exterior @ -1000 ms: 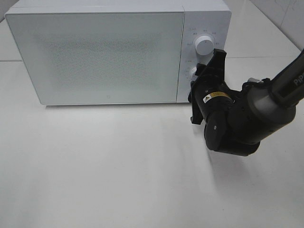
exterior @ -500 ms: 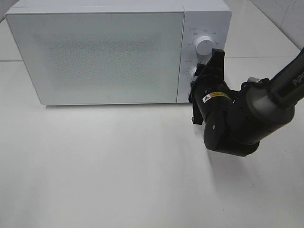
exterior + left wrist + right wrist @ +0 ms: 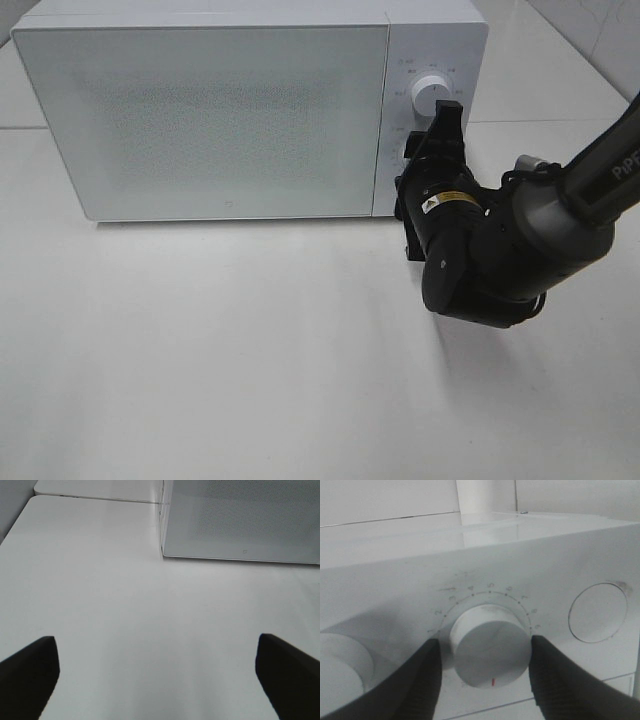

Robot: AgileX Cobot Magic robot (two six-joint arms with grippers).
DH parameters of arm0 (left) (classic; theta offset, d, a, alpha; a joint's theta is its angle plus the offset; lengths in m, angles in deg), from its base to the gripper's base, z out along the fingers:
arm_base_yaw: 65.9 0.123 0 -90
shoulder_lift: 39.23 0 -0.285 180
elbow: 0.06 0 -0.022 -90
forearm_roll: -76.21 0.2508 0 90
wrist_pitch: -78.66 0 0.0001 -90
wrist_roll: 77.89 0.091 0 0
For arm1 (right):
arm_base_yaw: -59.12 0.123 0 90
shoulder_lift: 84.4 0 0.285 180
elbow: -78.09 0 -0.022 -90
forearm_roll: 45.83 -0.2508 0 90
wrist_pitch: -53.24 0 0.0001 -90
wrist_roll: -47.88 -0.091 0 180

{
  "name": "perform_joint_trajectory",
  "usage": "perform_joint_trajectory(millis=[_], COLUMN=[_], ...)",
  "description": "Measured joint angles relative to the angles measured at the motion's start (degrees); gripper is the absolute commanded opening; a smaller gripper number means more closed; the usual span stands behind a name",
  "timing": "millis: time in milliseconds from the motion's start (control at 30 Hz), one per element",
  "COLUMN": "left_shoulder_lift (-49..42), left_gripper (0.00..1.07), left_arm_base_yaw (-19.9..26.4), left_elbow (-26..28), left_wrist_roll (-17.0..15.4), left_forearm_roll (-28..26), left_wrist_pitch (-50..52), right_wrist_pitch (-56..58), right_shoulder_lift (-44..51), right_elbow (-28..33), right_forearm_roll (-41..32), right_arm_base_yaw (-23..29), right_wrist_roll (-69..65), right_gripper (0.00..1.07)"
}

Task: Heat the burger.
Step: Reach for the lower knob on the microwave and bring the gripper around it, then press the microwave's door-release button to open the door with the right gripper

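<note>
Claw on the right arm point(image 3: 485, 647) stands part open at the control panel on the right end of the microwave point(image 3: 200, 110), with one dark finger point(image 3: 420, 680) on either side of the lower knob point(image 3: 489, 662). A sliver of white panel shows between one finger and the knob. Whether the other finger touches the knob's edge cannot be told. The knob's red mark points down in the wrist view. The upper knob point(image 3: 430, 95) is untouched, just beyond the claw. A round disc point(image 3: 597, 612) sits in the panel beside the lower knob; what it is cannot be made out.

The left claw point(image 3: 156, 647) is spread wide and holds nothing. It hangs over bare tabletop point(image 3: 200, 350), on the near side of the microwave's left corner. Only its two finger ends show, both cut off by the frame edge, and the high camera does not show it.

The burger cannot be seen in any view. The microwave door point(image 3: 230, 120) is shut, and its speckled panel shows nothing of the interior. In the high view the right arm's bulk point(image 3: 500, 250) covers the lower knob and the panel's lower part.
</note>
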Motion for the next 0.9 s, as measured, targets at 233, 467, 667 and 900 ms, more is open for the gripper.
perform_joint_trajectory(millis=[233, 467, 667, 900], left_shoulder_lift=[0.00, 0.00, 0.00, 0.00], left_gripper=[1.00, 1.00, 1.00, 1.00], left_arm_base_yaw=[0.00, 0.00, 0.00, 0.00], left_elbow=[0.00, 0.00, 0.00, 0.00], left_wrist_roll=[0.00, 0.00, 0.00, 0.00], left_forearm_roll=[0.00, 0.00, 0.00, 0.00], left_wrist_pitch=[0.00, 0.00, 0.00, 0.00], right_wrist_pitch=[-0.06, -0.52, -0.46, 9.34], right_shoulder_lift=[0.74, 4.07, 9.51, 17.88], right_elbow=[0.57, 4.41, 10.83, 14.90], right_forearm_roll=[1.15, 4.24, 5.50, 8.02], right_arm_base_yaw=[0.40, -0.11, -0.11, -0.23], right_wrist_roll=[2.52, 5.73, 13.75, 34.84], right_gripper=[0.68, 0.71, 0.71, 0.71])
